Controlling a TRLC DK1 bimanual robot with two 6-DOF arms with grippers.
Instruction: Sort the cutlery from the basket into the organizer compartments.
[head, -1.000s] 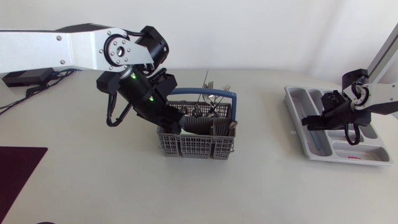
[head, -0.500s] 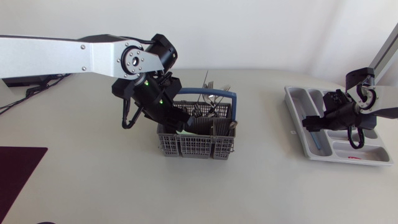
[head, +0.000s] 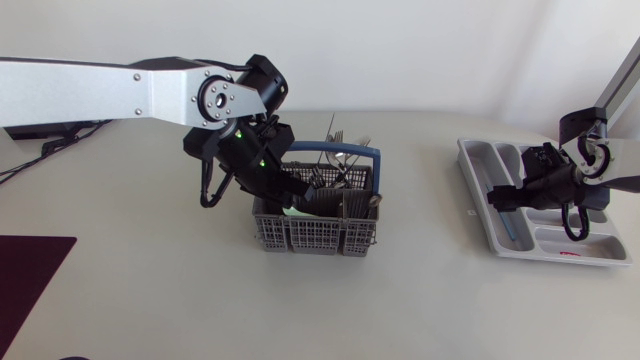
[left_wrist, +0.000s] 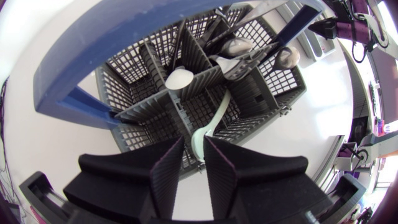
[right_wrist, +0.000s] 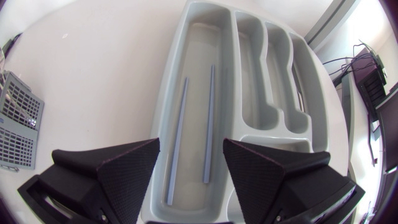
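The left pincer (left_wrist: 193, 144) sits inside the basket (left_wrist: 134, 68), apparently clamped on a pale utensil (left_wrist: 214, 115) for lifting out; the right pincer (right_wrist: 191, 146) hangs spread wide above the organizer (right_wrist: 176, 59), whose long compartment holds two blue chopsticks (right_wrist: 209, 124).

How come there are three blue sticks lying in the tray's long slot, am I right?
Not quite. There are two blue sticks, not three, lying in the tray's long slot. The right wrist view shows them, just ahead of the open right gripper.
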